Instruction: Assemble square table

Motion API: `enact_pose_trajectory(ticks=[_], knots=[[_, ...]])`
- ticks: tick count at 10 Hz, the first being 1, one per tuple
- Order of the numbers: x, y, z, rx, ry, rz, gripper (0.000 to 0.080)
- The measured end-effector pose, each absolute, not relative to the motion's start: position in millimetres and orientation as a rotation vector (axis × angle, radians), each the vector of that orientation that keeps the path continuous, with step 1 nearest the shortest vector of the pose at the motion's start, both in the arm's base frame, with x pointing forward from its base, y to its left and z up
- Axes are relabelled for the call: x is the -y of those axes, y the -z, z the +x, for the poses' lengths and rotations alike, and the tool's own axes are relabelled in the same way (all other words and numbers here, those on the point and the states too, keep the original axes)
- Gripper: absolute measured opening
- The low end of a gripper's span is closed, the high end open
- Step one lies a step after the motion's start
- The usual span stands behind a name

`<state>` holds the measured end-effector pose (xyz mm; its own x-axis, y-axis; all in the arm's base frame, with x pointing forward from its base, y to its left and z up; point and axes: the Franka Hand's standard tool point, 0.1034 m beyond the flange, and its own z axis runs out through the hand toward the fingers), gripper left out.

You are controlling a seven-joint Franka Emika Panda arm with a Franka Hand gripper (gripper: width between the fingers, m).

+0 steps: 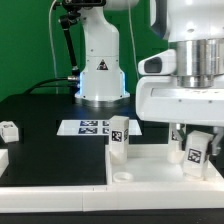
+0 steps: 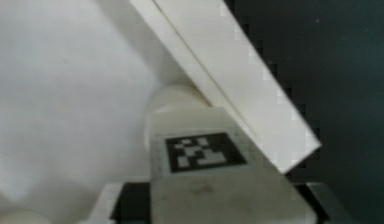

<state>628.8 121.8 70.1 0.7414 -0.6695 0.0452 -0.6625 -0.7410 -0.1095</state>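
Note:
The square tabletop slab [image 1: 160,165] lies flat at the front of the table, hollow face up. One white tagged leg [image 1: 119,136] stands upright at its corner on the exterior view's left. My gripper [image 1: 196,138] is shut on a second tagged leg [image 1: 197,155] and holds it tilted over the slab's part on the exterior view's right. In the wrist view this leg [image 2: 203,150] sits between my fingers [image 2: 125,200], with the gripper [image 2: 215,208] above the slab's face [image 2: 64,100] and next to its raised rim [image 2: 233,85]. I cannot tell whether the leg touches the slab.
Another loose leg [image 1: 9,130] lies on the black table at the exterior view's left, with a further white part [image 1: 3,158] cut off at the edge. The marker board [image 1: 92,127] lies before the robot base [image 1: 101,75]. A white bar [image 1: 55,193] runs along the front.

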Motion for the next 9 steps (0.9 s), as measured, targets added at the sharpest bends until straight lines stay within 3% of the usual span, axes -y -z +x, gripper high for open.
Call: enact_pose_trajectory(ticks=[6,9], knots=[[-116.2,-67.8,628.6,-1.948,0.006,-2.22,0.0294],[-117.4,-68.8,628.3,-1.756,0.044,-2.392,0.0294]])
